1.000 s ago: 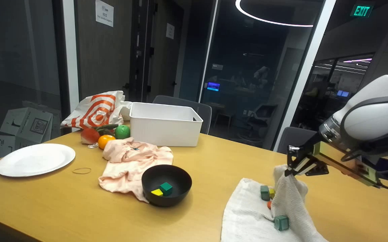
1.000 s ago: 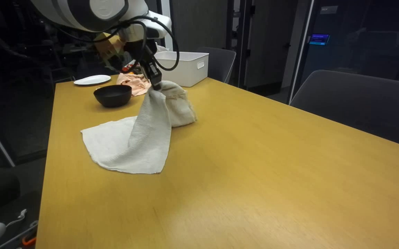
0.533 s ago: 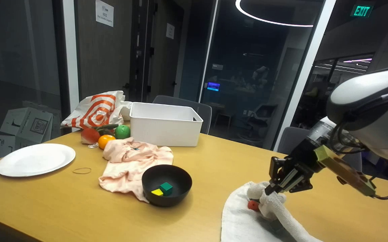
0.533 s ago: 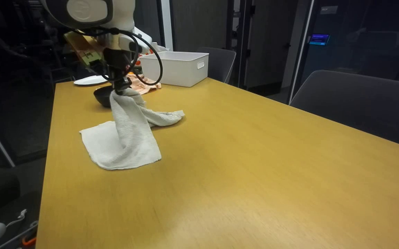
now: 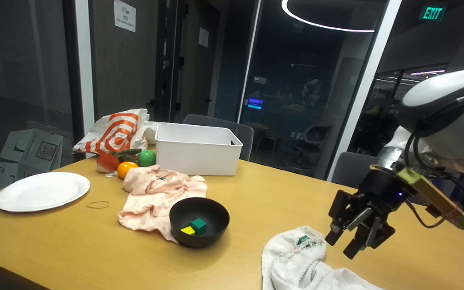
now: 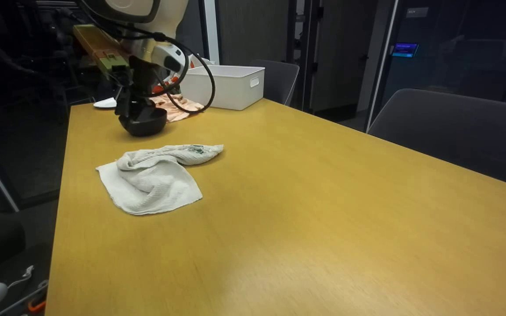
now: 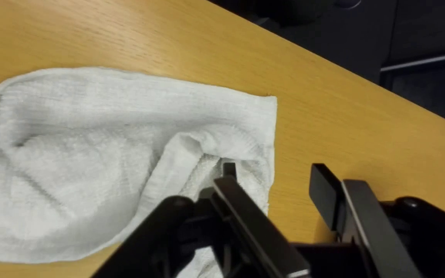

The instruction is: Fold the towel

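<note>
The white towel [image 5: 296, 262] lies crumpled on the table, partly doubled over itself. In both exterior views its far end is bunched into a thick roll, and the towel [image 6: 156, 188] has a flat corner at the near side. A green patch [image 5: 303, 241] shows at the rolled end; I cannot tell if it is a block or a print. My gripper [image 5: 341, 244] is open and empty, beside and above the towel. In the wrist view the gripper [image 7: 274, 181] has one finger over the towel [image 7: 91, 112] and the other over bare wood.
A black bowl [image 5: 215, 217] holds a green and a yellow block. A pink cloth [image 5: 159, 201] lies beside it. A white bin [image 5: 197, 157], a plate [image 5: 42, 191], a bag [image 5: 115, 131] and toy fruit [image 5: 127, 169] stand farther off. The table edge [image 7: 322, 58] shows in the wrist view.
The gripper carried the lifted towel part over, then opened and let it go. The towel has dropped onto the table, and the coloured pieces on it are now mostly covered.
</note>
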`<state>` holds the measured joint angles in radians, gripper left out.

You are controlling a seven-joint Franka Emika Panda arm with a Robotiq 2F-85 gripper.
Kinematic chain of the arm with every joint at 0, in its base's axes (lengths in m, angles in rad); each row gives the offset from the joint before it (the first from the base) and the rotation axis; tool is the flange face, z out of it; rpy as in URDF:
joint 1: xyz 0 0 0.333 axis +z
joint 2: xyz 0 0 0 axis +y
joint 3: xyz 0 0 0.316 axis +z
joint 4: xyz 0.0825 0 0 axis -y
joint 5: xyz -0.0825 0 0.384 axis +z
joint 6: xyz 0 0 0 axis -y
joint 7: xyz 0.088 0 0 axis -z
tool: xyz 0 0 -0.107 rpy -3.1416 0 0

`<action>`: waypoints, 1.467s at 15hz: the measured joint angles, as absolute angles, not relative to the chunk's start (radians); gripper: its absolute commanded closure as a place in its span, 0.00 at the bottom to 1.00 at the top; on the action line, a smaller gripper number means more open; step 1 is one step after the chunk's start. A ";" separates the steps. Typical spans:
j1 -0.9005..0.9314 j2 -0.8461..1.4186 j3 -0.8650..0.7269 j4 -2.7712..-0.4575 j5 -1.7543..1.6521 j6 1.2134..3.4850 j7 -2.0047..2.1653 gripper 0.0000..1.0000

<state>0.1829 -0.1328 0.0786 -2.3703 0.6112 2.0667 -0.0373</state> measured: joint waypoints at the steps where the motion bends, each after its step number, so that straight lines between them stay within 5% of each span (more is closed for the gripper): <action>1: 0.180 -0.133 0.084 -2.368 0.569 2.073 -0.031 0.07; 3: 0.179 -0.133 0.105 -2.364 0.462 2.123 0.001 0.00; 9: 0.179 -0.046 0.172 -2.300 0.139 2.351 0.185 0.00; 22: 0.162 0.082 0.150 -2.228 0.126 2.391 0.194 0.00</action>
<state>0.1619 0.0816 0.1503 -2.2281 0.1262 2.3911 0.1942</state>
